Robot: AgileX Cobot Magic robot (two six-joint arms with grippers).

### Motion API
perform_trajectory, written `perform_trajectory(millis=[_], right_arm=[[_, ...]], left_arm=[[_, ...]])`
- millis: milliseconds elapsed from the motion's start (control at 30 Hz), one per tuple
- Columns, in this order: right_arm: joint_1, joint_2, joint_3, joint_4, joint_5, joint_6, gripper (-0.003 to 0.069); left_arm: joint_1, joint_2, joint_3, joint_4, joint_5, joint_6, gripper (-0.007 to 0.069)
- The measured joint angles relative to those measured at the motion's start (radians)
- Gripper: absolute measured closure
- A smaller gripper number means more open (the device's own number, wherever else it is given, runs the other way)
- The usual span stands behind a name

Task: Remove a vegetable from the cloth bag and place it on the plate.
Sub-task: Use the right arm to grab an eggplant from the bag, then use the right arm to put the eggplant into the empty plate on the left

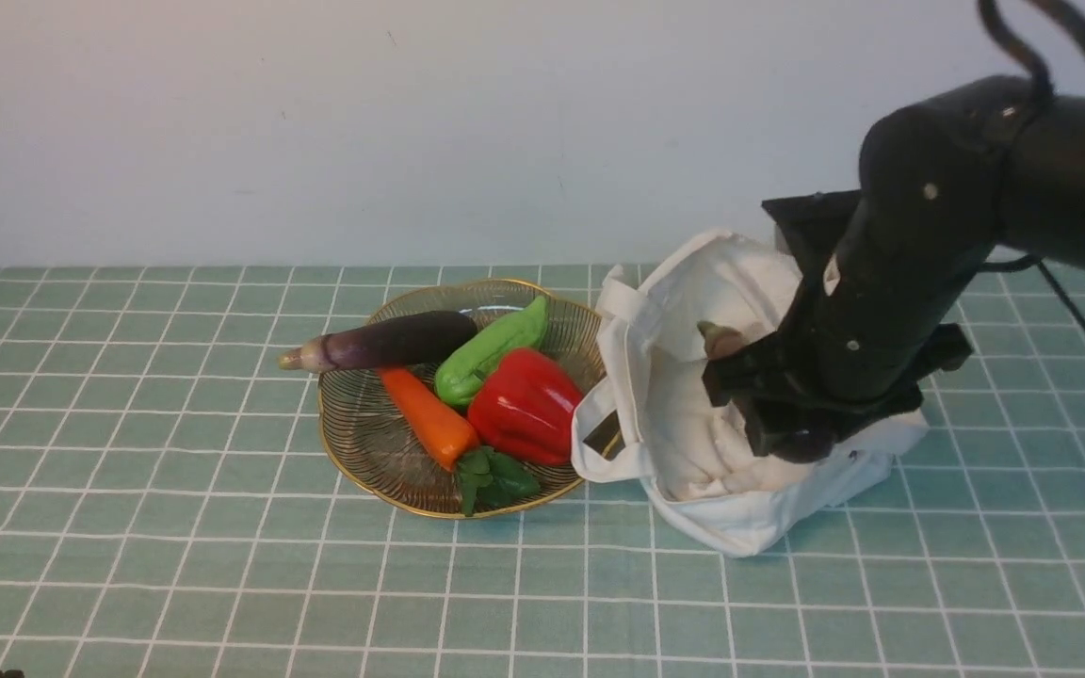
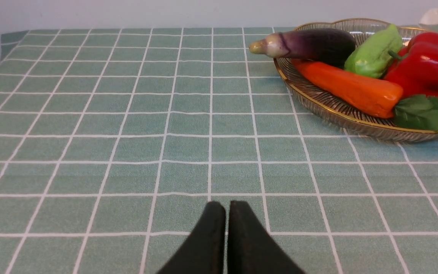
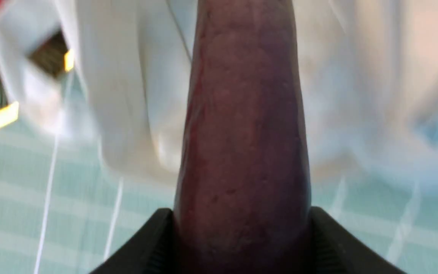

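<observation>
My right gripper (image 1: 740,386) is shut on the vegetable, a dark purple-brown eggplant (image 3: 242,133), and holds it above the open mouth of the off-white cloth bag (image 1: 693,443). In the front view the eggplant's stem end (image 1: 718,339) shows, sticking out of the fingers toward the plate. The right wrist view shows the jaws (image 3: 242,219) pressed on both sides of the eggplant, with the bag (image 3: 127,95) blurred behind. The gold-rimmed ribbed plate (image 1: 364,443) stands left of the bag. My left gripper (image 2: 226,207) is shut and empty, low over the tablecloth, apart from the plate (image 2: 318,106).
On the plate lie another eggplant with a pale stem end (image 1: 392,341), a carrot with green leaves (image 1: 425,414), a green pepper (image 1: 491,348) and a red bell pepper (image 1: 524,405). The bag's left edge touches the plate rim. A green checked cloth covers the table.
</observation>
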Motion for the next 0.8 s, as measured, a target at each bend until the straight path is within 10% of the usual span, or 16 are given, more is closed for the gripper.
perform_trajectory(millis=[167,433,800], right_arm=[[0.064,-0.088,0.0,0.113,0.026,-0.019,0.0274],[0.26,0.009,-0.045,0.219,-0.379,-0.045,0.0274],[0.271,0.364,-0.313,0.28,-0.458,0.002,0.0274]], left_arm=[[0.0,0.0,0.0,0.0,0.0,0.0,0.0629],[0.0,0.0,0.0,0.0,0.0,0.0,0.0629],[0.0,0.0,0.0,0.0,0.0,0.0,0.0629]])
